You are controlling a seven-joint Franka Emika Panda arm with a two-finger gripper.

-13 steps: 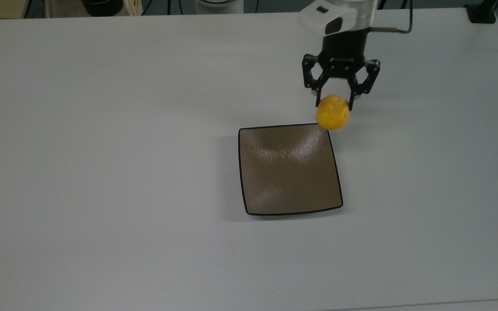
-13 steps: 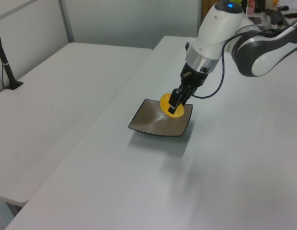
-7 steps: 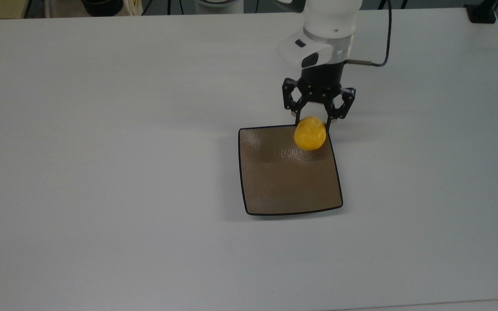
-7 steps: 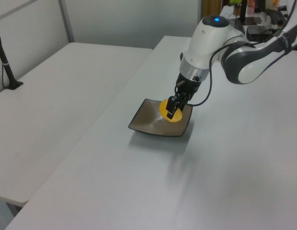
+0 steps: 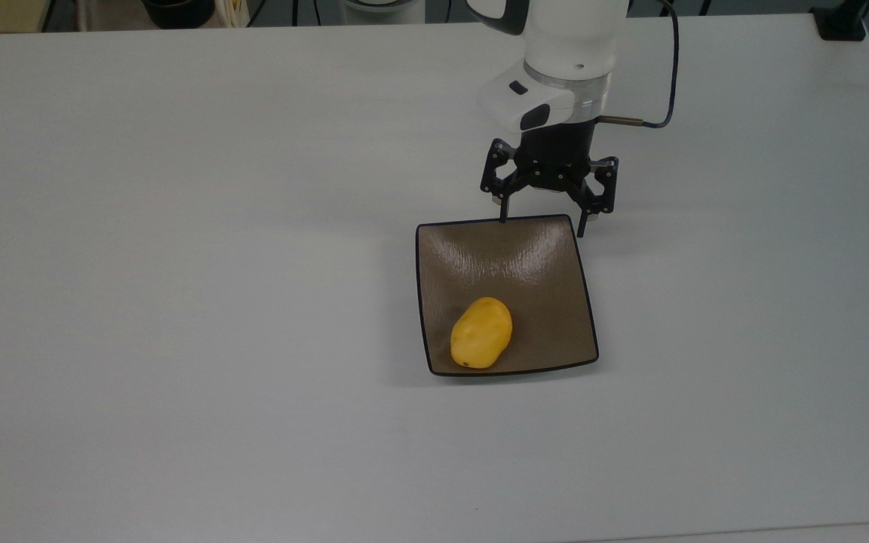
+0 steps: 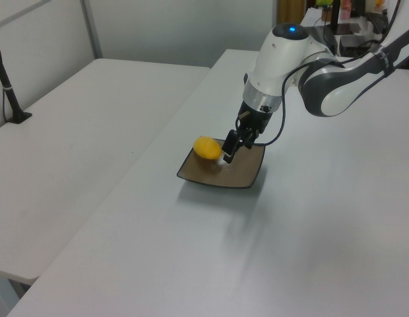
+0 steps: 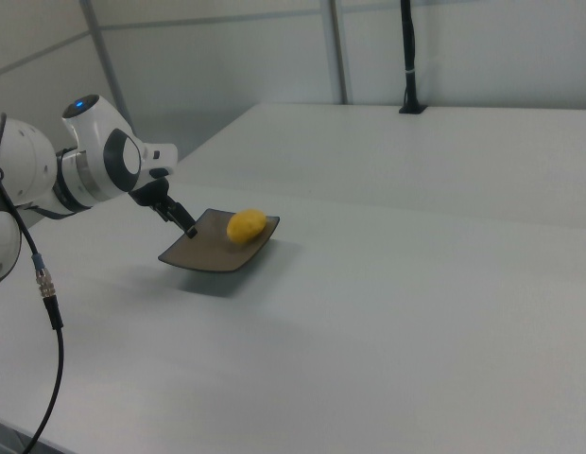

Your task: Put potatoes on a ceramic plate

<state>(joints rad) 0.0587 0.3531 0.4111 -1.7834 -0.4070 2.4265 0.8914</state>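
Change: half a second ago the potato [image 5: 481, 332] hung between the fingers above the top view's upper edge of the plate; now it lies loose on the plate, well away from the gripper [image 5: 545, 216].
Gripper: released, its two black fingers spread wide and holding nothing, poised over the plate edge nearest the arm.
Arm: the white arm [image 5: 561, 60] reaches in from the top view's upper side, with a dark cable [image 5: 667, 83] looping beside it.
Potato position: in the top view it rests in the plate's lower left corner, close to the dark rim; in the left view [image 6: 206, 148] it sits by the plate's far left corner; in the right view [image 7: 246, 226] it sits near the plate's far right corner.
Potato pose: lying on its side, long axis slanting, glossy yellow.
Plate: the square brown ceramic plate [image 5: 548, 302] sits flat on the white table [image 5: 178, 264].
Plate contents: one potato and nothing else.
Meaning for the task: the potato is on the plate, so the placing looks done.
Risk: it lies near the rim, so it could roll off if the plate is nudged.
Likely remaining: only drawing the arm clear.
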